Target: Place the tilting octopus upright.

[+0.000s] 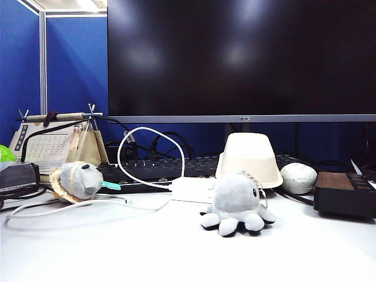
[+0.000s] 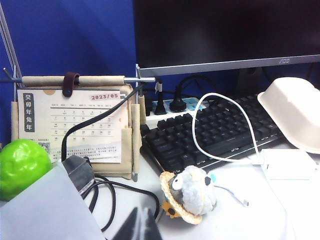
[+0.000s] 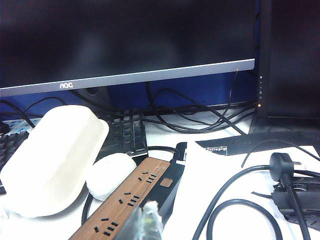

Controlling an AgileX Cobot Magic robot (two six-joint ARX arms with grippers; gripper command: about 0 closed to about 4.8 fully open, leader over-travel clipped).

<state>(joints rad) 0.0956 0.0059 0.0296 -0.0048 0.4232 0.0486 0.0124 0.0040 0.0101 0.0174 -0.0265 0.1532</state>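
Note:
The light-grey plush octopus (image 1: 237, 202) rests on the white table in front of the upturned white bowl (image 1: 249, 158). Its round head is up, its stubby legs are spread on the table, and a metal keychain hangs over its right side; one dark eye shows. It appears in neither wrist view. My left gripper (image 2: 141, 226) shows only as two dark fingertips close together, empty, near the plush with the tan woven rim (image 2: 190, 192). My right gripper (image 3: 145, 222) is shut and empty above a wood-topped power strip (image 3: 131, 195). Neither gripper appears in the exterior view.
A black keyboard (image 1: 158, 169) and a monitor (image 1: 241, 59) stand behind. A white cable (image 1: 126, 170) and charger block (image 1: 191, 189) lie mid-table. A pale ball (image 1: 298, 177) and the power strip (image 1: 343, 192) sit at the right. A calendar stand (image 1: 56, 144) and green ball (image 2: 20, 165) are at the left.

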